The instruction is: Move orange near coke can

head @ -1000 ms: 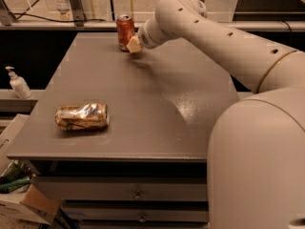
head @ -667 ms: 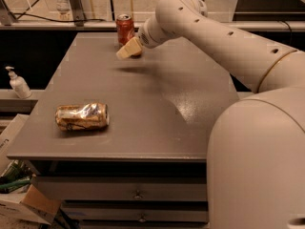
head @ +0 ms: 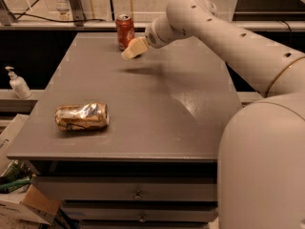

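The coke can point(head: 125, 30), red with a silver top, stands upright at the far edge of the grey table point(head: 143, 113). My gripper point(head: 133, 49) hangs just in front of and to the right of the can, a little above the tabletop, and casts a shadow on the table. The orange shows partly, just behind the fingers of the open gripper and in front of the can; it is not held.
A crushed brownish-silver can point(head: 82, 116) lies on its side at the front left of the table. A white pump bottle point(head: 18, 82) stands on a ledge left of the table. Boxes and clutter sit on the floor at the lower left. My arm reaches in from the right.
My gripper has drawn back from right beside the red can, slightly to the right, at about the same height. Both cans stay where they were.
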You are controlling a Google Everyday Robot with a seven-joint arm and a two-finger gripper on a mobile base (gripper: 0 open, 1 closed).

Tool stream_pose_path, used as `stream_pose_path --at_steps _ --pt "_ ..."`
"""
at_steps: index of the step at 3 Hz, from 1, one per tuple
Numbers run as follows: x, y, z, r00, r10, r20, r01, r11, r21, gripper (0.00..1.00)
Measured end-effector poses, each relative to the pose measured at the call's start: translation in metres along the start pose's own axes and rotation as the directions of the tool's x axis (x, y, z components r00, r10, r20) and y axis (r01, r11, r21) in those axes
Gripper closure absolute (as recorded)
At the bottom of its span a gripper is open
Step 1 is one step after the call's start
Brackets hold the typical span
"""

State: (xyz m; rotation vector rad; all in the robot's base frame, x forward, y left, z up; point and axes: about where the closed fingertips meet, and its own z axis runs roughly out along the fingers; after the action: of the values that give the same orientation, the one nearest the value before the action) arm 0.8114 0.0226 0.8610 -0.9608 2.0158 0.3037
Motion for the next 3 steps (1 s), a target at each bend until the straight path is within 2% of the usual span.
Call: stream_pose_path --at_steps 1,2,3 --pt "0.017 -0.010 -0.018 0.999 -0.001 0.039 0.004 0.9969 -0.078 0.00" --pt "0.040 -0.025 -0.046 0.997 -0.007 0.081 0.018 0.9905 -0.136 0.00" --pt "0.059 -0.039 -0.080 0.993 -0.009 0.121 0.029 0.9861 -0.164 0.00"
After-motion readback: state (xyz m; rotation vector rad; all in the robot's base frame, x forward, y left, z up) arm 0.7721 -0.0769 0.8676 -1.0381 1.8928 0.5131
